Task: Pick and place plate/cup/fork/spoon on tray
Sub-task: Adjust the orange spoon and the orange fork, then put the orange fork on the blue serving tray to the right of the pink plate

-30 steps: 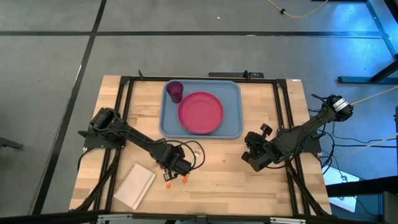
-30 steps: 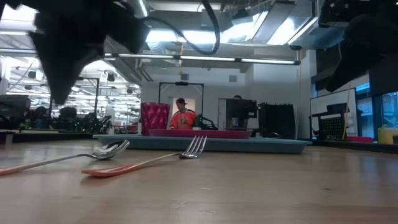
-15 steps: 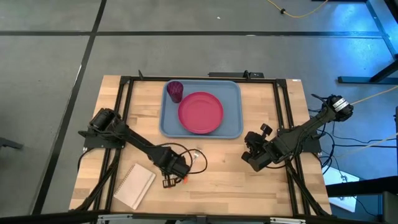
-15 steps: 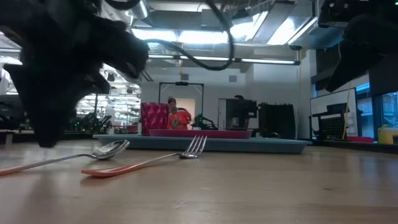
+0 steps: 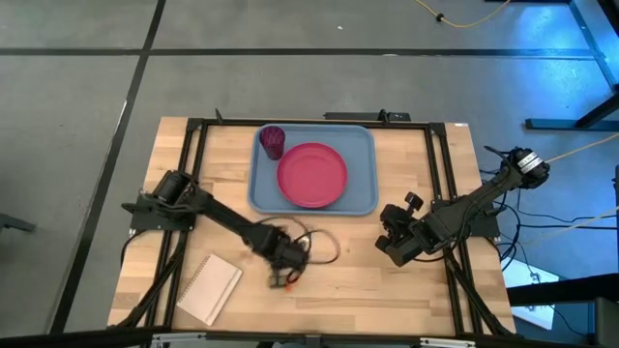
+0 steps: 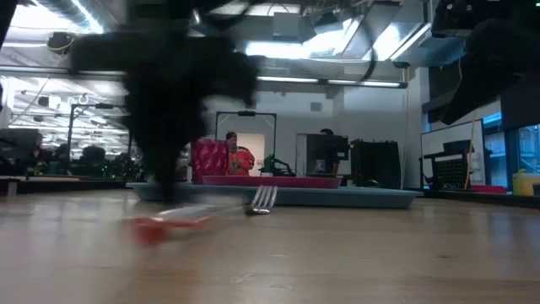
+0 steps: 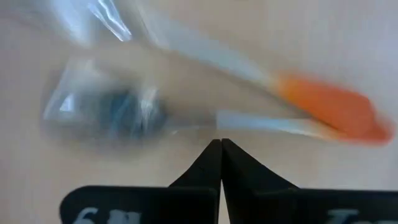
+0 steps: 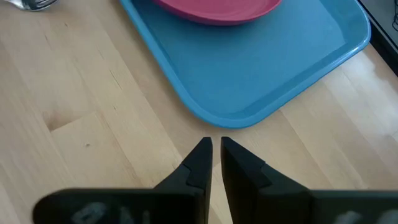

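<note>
Orange-handled, the fork (image 6: 253, 203) and spoon (image 7: 112, 112) lie on the bare wood near the desk's front edge, in front of the tray (image 5: 363, 198). The left pincer (image 5: 283, 269) is low over them, its fingers (image 7: 214, 168) pressed together with nothing between. The plate (image 5: 311, 175) sits on the tray, with the cup (image 5: 273, 141) in the tray's far left corner. The right pincer (image 5: 395, 246) waits near the desk's right edge, its fingers nearly together and empty. A notebook (image 5: 209, 288) lies at the front left corner.

Left gripper (image 7: 221, 144), fingertips together, points at the blurred spoon (image 7: 186, 115) (orange-handled) on wood
</note>
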Controlling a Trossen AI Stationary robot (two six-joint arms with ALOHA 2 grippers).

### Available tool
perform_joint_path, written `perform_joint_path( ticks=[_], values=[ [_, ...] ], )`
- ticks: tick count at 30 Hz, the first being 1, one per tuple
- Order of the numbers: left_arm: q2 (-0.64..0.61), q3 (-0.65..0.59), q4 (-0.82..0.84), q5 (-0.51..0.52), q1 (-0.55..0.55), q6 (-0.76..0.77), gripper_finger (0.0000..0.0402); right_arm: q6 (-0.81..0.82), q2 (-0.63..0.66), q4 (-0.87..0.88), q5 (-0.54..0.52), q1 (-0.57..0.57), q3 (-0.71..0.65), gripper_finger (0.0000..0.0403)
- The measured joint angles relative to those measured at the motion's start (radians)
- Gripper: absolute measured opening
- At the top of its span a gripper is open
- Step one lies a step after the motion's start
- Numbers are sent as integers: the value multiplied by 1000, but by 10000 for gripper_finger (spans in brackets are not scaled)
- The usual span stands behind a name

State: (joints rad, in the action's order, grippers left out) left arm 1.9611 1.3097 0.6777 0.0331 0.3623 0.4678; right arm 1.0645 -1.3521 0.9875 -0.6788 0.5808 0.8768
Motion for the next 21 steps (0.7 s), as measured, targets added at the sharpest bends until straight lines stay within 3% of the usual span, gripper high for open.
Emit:
perform_joint_path(
  ticks=[2, 5, 13, 17, 21],
  values=[
    [-5, 10, -52, 60, -22, -77, 0, 0, 0, 0, 0, 0, 0, 40],
    [0, 25, -114, 48, -42, -156, 0, 0, 0, -1, 5, 0, 0, 40],
    [-3, 35, -64, 32, -43, -127, 0, -1, 0, 0, 18, 0, 0, 40],
    [-5, 35, 72, 29, -29, -36, 0, -3, 0, 0, 14, 0, 0, 40],
    [-31, 35, 321, 71, -5, 57, 0, -3, 0, -3, -8, 0, 0, 40]
  ],
)
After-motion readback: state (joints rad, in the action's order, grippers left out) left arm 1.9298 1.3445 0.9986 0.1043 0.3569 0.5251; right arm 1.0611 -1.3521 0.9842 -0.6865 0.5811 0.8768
